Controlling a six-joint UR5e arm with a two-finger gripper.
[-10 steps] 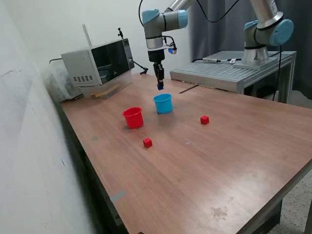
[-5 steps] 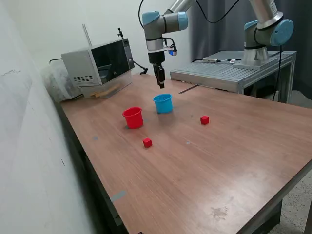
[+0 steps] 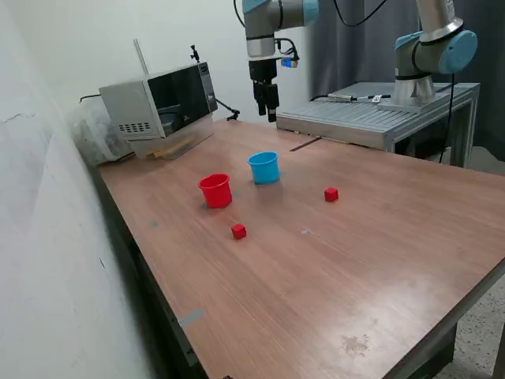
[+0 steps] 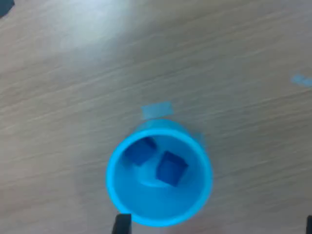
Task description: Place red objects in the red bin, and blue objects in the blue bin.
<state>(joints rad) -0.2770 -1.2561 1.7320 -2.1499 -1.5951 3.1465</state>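
Observation:
The light blue bin stands near the middle of the wooden table, with the red bin beside it on the exterior view's left. The wrist view looks straight down into the blue bin, where two dark blue cubes lie on its bottom. Two red cubes rest on the table, one in front of the red bin and one toward the exterior view's right. My gripper hangs open and empty, high above and behind the blue bin. Two dark fingertips show at the wrist picture's edge.
A microwave sits at the table's back on the exterior view's left. A grey metal platform with a second arm's base stands behind on the right. A wall runs along the left side, and the table edge is near the camera.
A dark blue cube held in the gripper a second ago has dropped into the blue bin. The gripper has since risen and shifted slightly toward the exterior view's right.

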